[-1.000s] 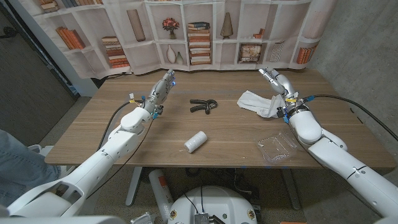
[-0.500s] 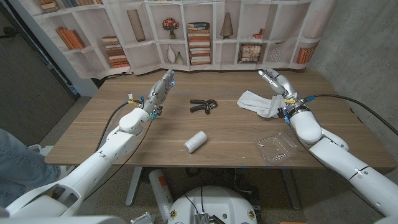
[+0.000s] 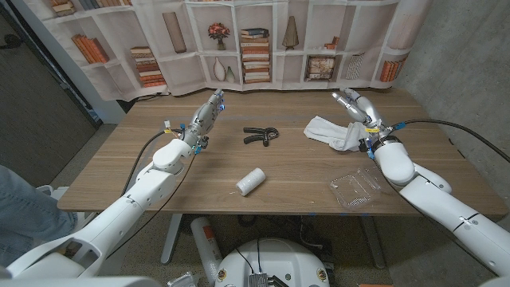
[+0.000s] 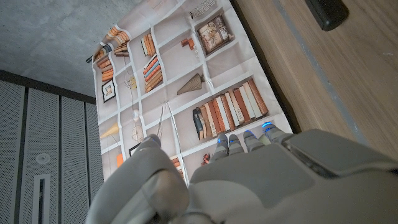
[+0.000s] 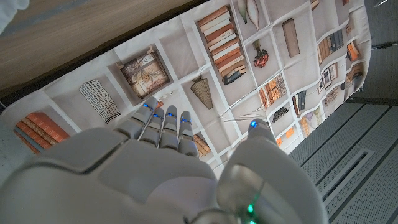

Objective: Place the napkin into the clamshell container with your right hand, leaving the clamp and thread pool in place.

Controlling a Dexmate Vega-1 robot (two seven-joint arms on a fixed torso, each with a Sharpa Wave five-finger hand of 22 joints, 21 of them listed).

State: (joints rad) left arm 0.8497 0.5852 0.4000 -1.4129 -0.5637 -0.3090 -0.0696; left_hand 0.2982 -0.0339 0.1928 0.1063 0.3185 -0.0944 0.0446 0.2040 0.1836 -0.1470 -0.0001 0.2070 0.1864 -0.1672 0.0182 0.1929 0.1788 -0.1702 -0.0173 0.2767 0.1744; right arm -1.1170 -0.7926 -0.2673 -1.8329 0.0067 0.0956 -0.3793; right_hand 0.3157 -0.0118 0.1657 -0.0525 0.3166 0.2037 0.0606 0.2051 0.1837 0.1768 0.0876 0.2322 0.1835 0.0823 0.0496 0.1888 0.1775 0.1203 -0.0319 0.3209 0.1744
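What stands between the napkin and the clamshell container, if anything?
Nothing visible does. The napkin lies next to the right hand, and the clamshell container sits nearer the table edge with bare wood between them. The clamp and thread spool lie off to the left.

Both white jointed arms extend forward over the wooden worktop. Left hand and right hand are raised, fingers straight, holding nothing.
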